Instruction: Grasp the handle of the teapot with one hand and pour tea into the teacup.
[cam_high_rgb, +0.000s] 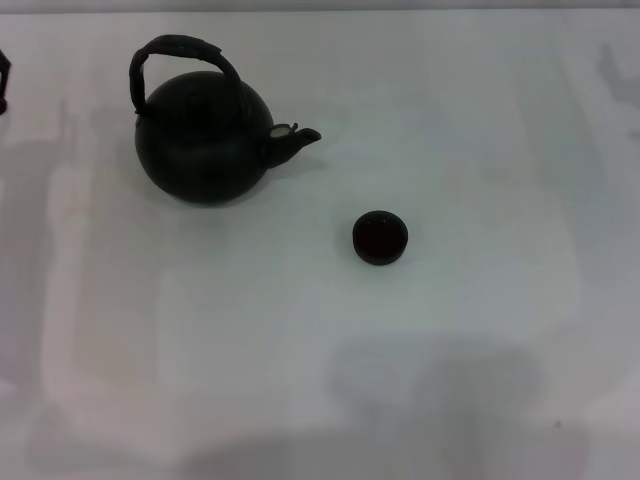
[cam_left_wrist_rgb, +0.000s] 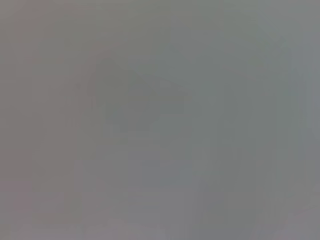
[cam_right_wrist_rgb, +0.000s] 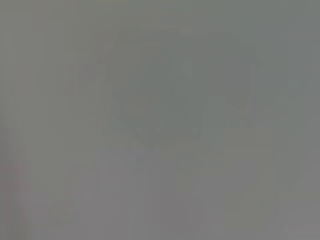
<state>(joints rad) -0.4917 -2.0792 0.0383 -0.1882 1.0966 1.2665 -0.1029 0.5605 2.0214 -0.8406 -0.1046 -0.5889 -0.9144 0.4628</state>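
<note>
Teapot (cam_high_rgb: 205, 135) upright on the white table (cam_high_rgb: 480, 350), teacup (cam_high_rgb: 380, 238) well apart from it, off the spout's side and nearer the robot.

Spill risk, as I judge it: the arched handle (cam_high_rgb: 185, 55) sits high over a round body, so a loose or off-centre grip could let the pot swing, and the small cup could be missed. Only the head view shows pot and cup; both wrist views show blank grey. Neither gripper's jaws are visible, so I cannot tell their state.
</note>
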